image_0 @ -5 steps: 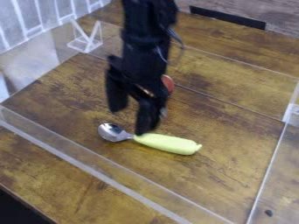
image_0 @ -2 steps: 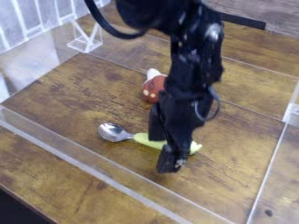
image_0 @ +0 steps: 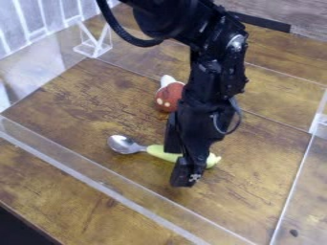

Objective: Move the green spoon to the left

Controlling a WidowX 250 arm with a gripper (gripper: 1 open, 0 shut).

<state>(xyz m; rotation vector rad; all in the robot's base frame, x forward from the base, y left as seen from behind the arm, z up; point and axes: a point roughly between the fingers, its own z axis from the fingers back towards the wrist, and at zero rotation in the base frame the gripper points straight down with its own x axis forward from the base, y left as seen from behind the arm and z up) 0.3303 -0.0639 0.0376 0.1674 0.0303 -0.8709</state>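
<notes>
The green spoon lies on the wooden table, its silver bowl (image_0: 124,144) pointing left and its yellow-green handle (image_0: 159,151) running right under the arm. My gripper (image_0: 192,165) points straight down over the middle of the handle. Its jaws stand open, one dark finger (image_0: 185,175) on the near side of the handle and the other on the far side. A short tip of the handle (image_0: 212,161) shows to the right of the gripper. The spoon rests flat, not lifted.
A reddish-brown rounded object (image_0: 170,94) sits just behind the arm. Clear acrylic walls (image_0: 76,167) fence the wooden table (image_0: 255,182) at the front and right. A clear plastic stand (image_0: 92,40) is at the back left.
The arm has swung right and come down from above the spoon's bowl end onto the handle, and the wrist has rolled. The spoon has not moved.
</notes>
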